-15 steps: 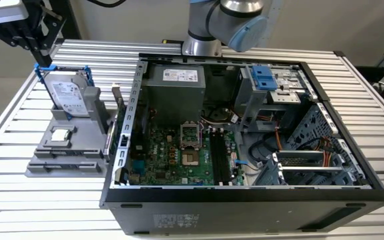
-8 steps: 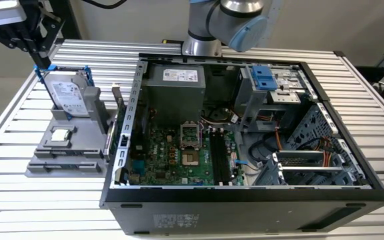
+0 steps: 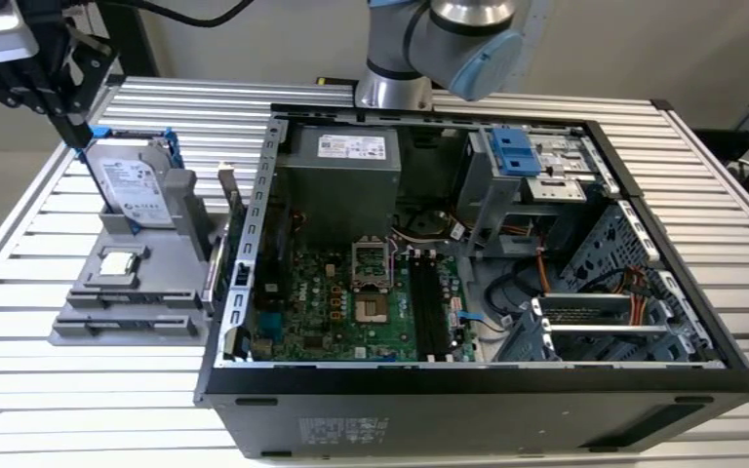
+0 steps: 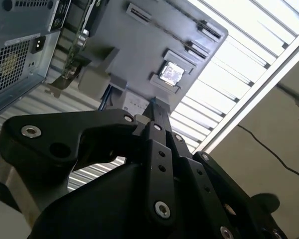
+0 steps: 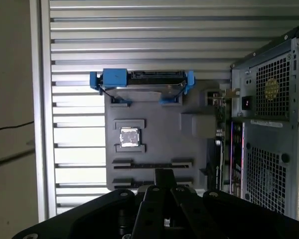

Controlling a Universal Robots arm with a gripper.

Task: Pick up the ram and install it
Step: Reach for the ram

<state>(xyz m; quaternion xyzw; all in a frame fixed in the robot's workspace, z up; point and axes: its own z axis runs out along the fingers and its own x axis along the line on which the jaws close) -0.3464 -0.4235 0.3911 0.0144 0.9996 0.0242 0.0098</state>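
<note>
Exterior view: gripper (image 3: 78, 129) at upper left, fingers pressed together and empty, above the drive (image 3: 134, 190) on the grey holder (image 3: 101, 327). An expansion card stands on edge left of centre, between holder and case (image 3: 479, 382). Second wrist view: fingertips (image 4: 157, 112) meet at centre. First wrist view: closed tips at lower centre, over the holder's slots.

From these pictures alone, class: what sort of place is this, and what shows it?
Probably a robotics lab bench for computer assembly: a robot arm, an open computer case and a grey fixture holding a hard drive share a slatted metal table.
</note>
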